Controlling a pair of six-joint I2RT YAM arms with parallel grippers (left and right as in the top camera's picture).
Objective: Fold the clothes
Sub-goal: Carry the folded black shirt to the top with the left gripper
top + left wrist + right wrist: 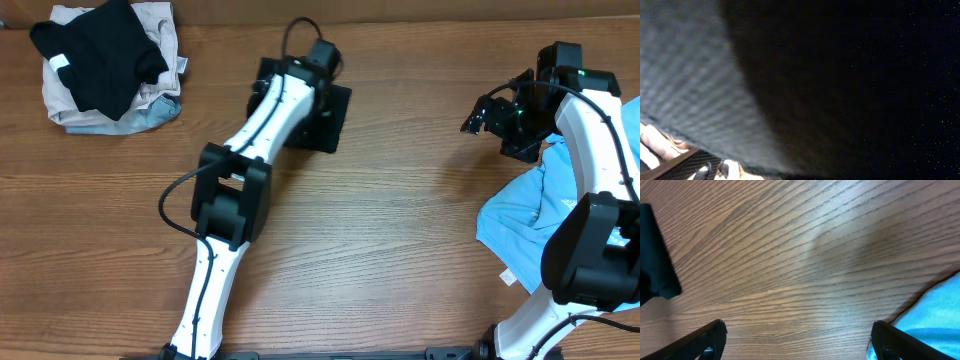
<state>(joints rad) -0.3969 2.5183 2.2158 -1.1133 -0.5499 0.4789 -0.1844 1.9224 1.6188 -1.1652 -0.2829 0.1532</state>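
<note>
A wooden desk (400,230) of mid-brown colour filled nearly the whole overhead view, its grain running in long wavy lines from the left edge toward the right edge. A paler tan band lay along the far edge; whether it was desk or wall could not be told. The light was soft and even, the shadows faint. Near the right edge, the wood showed a dull pale sheen.

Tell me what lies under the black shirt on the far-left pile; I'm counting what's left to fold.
Pale garments peek out around the black shirt: beige at its right, white at its left, grey-blue at the near edge. How many lie beneath is hidden.
</note>
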